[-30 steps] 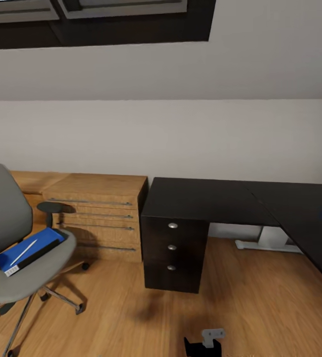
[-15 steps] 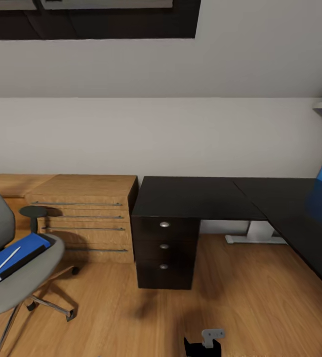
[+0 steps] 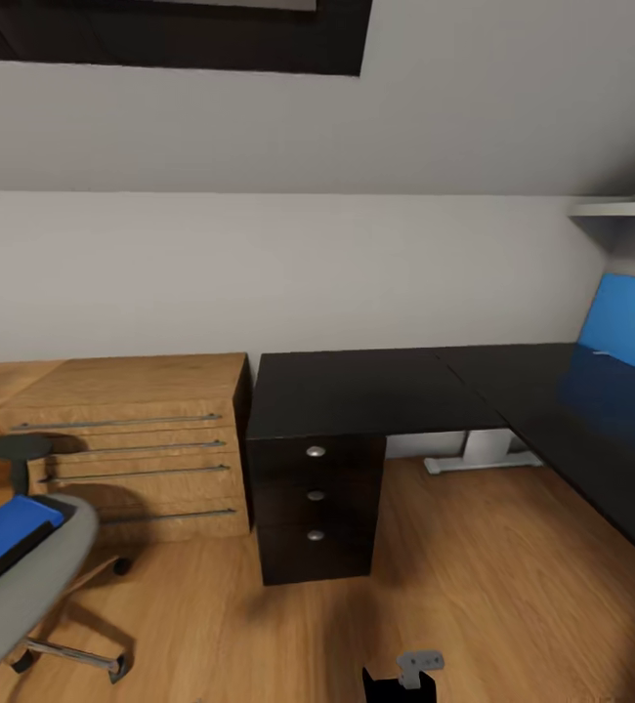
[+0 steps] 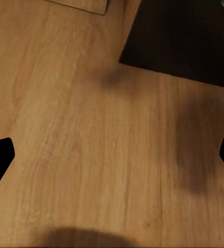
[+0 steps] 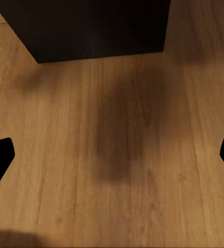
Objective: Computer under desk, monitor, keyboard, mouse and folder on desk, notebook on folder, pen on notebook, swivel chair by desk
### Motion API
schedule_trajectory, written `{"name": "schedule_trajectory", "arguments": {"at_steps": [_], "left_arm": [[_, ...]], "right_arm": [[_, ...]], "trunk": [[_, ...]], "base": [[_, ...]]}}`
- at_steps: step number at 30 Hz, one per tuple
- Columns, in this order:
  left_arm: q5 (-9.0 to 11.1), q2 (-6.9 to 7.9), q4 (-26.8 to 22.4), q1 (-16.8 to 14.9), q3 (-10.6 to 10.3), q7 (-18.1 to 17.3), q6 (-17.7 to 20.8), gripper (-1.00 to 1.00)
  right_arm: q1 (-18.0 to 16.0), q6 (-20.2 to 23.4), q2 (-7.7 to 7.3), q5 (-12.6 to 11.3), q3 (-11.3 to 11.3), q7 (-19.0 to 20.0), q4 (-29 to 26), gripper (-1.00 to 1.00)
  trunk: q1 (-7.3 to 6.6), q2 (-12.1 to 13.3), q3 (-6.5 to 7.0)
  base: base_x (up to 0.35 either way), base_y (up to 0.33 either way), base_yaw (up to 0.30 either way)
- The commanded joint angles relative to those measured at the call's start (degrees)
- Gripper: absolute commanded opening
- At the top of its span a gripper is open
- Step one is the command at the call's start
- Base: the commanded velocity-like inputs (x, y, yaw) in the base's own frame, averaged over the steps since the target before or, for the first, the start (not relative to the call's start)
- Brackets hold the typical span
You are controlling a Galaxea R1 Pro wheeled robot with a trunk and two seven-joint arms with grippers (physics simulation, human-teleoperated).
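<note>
Black desk (image 3: 376, 386): it is long, shiny and bent at a corner, and stands by the grey-white wall. Its top looks bare where I can see it. A blue shape (image 3: 630, 322) shows at its far right end; I cannot tell what that is.
Oak drawers (image 3: 127, 444): low and wooden, just beside the desk, touching or nearly so.
Black drawers (image 3: 316, 508): three round silver knobs, tucked under the near end of the desk.
Swivel chair (image 3: 20, 576): grey seat, black armrest, shiny legs. It sits near the oak drawers, apart from the desk.
Folder (image 3: 0, 537): bright blue, flat on the chair seat, so it is not on the desk yet. A thin white stick lies on it; it may be the pen, I cannot be sure.
Left gripper (image 4: 112, 155): it points down at the wood floor. Two dark finger tips sit far apart, so the jaws are wide and hold nothing.
Right gripper (image 5: 112, 152): the same, jaws spread wide over the floor near the black drawers, nothing between them.
How far along: I think it is early. The folder needs moving, and the chair still needs a place by the desk.
Writing: I can read no words or brand names. A white tag at the folder's end is cut off.
</note>
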Motion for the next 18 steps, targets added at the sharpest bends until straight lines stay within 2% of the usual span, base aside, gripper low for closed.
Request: {"name": "schedule_trajectory", "arguments": {"at_steps": [1,7,14,18], "left_arm": [[0.5,-0.05,0.0,0.0,0.3,-0.6,-0.1,1.00],[0.5,-0.12,0.0,0.0,0.3,-0.6,-0.1,1.00],[0.5,-0.13,0.0,0.0,0.4,-0.5,-0.1,1.00],[0.4,-0.11,0.0,0.0,0.3,-0.5,-0.1,1.00]], "right_arm": [[-0.1,-0.3,-0.01,0.6,-0.5,0.0,0.1,1.00],[-0.1,-0.3,0.03,0.6,-0.5,0.0,0.1,1.00],[0.0,-0.7,-0.26,0.5,-0.6,0.0,0.0,1.00],[0.0,-1.6,-0.57,0.4,-0.7,-1.6,0.0,1.00]], "trunk": [[0.00,0.0,-0.01],[0.00,0.0,0.13],[0.00,0.0,0.16],[0.00,0.0,0.17]], "base": [[0.078,0.133,-0.241],[0.034,0.059,-0.126],[0.006,0.011,-0.023],[0.001,0.002,-0.005]]}}
